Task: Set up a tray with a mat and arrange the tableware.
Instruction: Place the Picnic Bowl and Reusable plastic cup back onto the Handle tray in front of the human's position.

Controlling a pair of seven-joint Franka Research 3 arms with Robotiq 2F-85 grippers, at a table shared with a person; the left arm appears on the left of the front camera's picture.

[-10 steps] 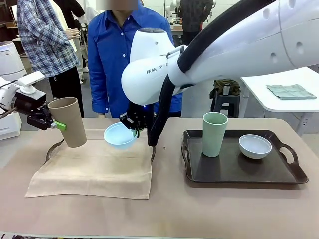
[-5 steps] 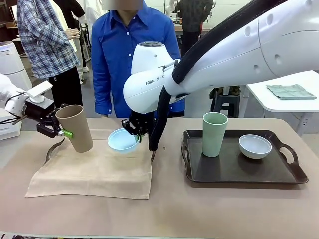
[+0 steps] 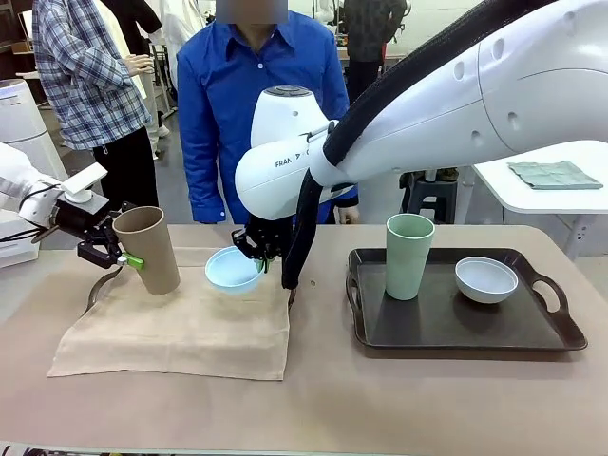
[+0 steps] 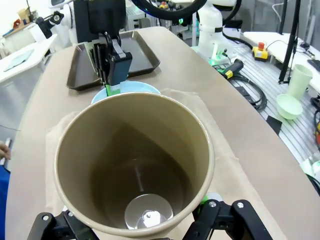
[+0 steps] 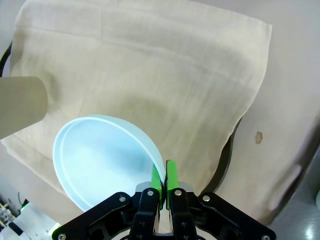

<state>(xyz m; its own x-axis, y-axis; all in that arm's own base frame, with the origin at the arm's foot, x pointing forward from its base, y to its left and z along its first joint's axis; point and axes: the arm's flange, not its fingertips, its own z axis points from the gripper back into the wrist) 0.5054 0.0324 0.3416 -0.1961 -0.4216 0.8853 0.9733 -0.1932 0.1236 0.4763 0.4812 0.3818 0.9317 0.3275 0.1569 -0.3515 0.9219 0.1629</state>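
Placing tableware on the mat (image 3: 180, 328): left gripper (image 3: 131, 257) clamped on the tilted tan cup (image 3: 149, 249) at its far-left corner, right gripper (image 3: 258, 253) pinching the light blue bowl (image 3: 233, 269) rim near its far edge, next likely lower and release both.

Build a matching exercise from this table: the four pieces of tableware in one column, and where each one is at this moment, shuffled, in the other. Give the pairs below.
Things
1. tan cup
2. light blue bowl
3. pale green cup
4. white bowl

Places
A. sitting in the right half of the dark tray
B. rim pinched by the right claw
C. standing upright in the left half of the dark tray
D. gripped by the left claw

Pairs: 1-D, 2-B, 3-C, 4-A
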